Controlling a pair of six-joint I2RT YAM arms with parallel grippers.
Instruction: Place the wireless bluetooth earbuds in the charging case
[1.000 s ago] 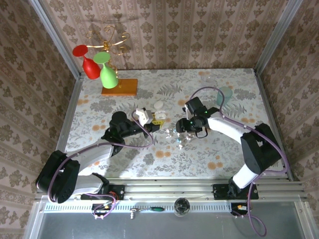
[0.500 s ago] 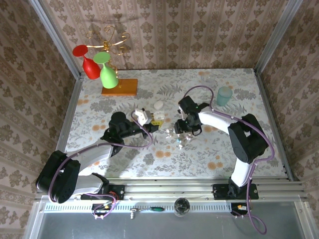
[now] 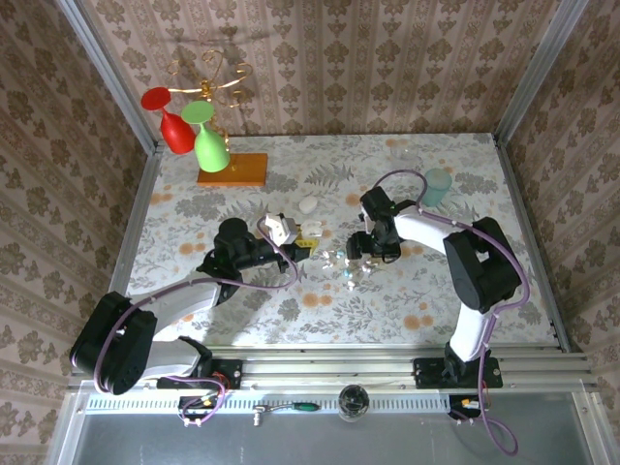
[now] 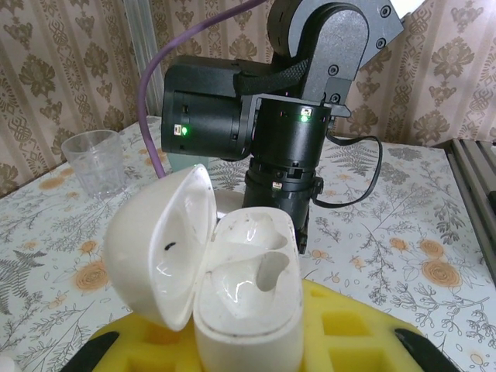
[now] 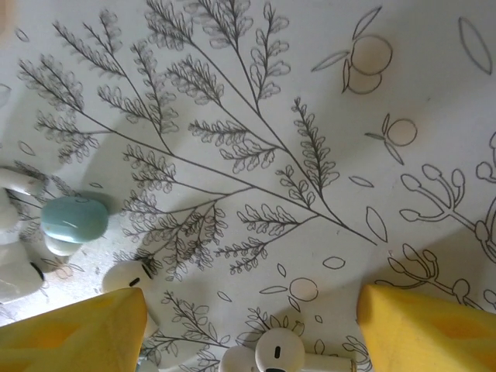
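charging case (image 4: 246, 283): white, glossy oval shell, standing upright with its base sunk between the yellow pads of the left claw (image 4: 256, 349).
lid: hinged at the left and swung wide open, with a hollow inside and a small dark mark on its inner wall.
sockets: two moulded wells, both empty.
first earbud (image 5: 275, 353): white, with a round head and dark grille facing up and its stem pointing right, lying flat on the floral desk.
second earbud (image 5: 129, 277): white and rounded with a short dark slit, lying on the desk well apart from the first.

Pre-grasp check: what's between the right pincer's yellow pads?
A white earbud lying on the flowered cloth, at the bottom edge of the right wrist view.
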